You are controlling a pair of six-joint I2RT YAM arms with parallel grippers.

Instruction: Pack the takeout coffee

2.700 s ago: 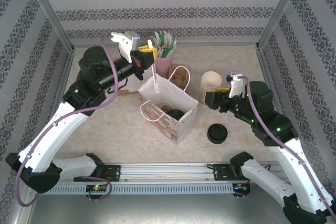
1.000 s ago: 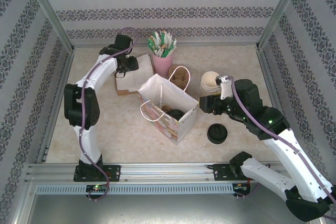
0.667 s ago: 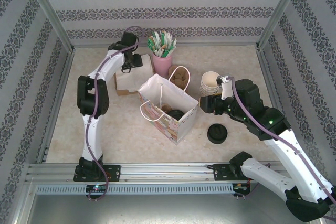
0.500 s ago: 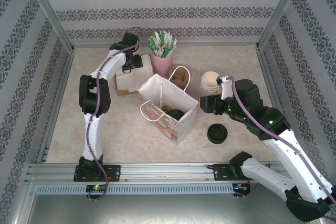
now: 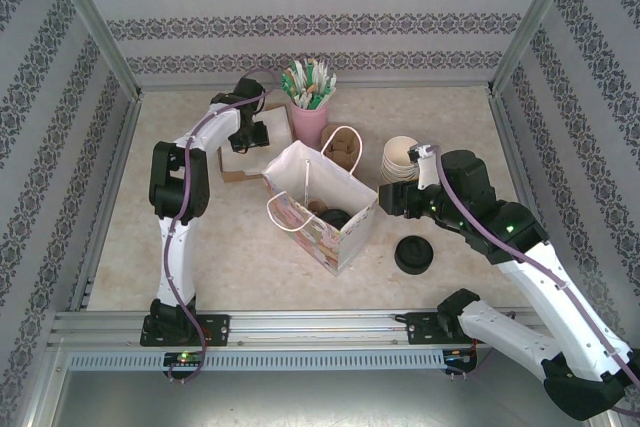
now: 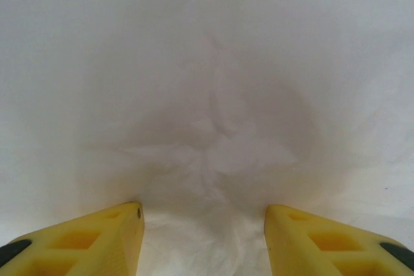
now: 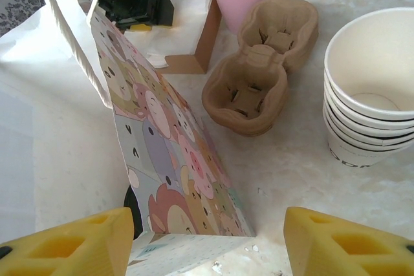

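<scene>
From above, a white paper gift bag with a cartoon-animal print (image 5: 345, 237) stands open at mid-table. Inside sits the takeout coffee (image 5: 335, 217), showing as a round black plastic lid. The right gripper (image 5: 388, 199) hangs just beside the bag's right rim, near the coffee but not touching it. The left gripper (image 5: 248, 135) is over a flat brown cardboard box of white paper (image 5: 235, 162), well apart from the coffee.

In the left wrist view, the yellow fingers (image 6: 84, 240) are spread and grasp nothing, with crinkled white paper close ahead.

In the right wrist view, the fingers (image 7: 349, 244) are released, either side of the bag's corner. The stack of cream paper cups (image 7: 372, 95) and the brown pulp cup carrier (image 7: 259, 75) are both empty.
</scene>
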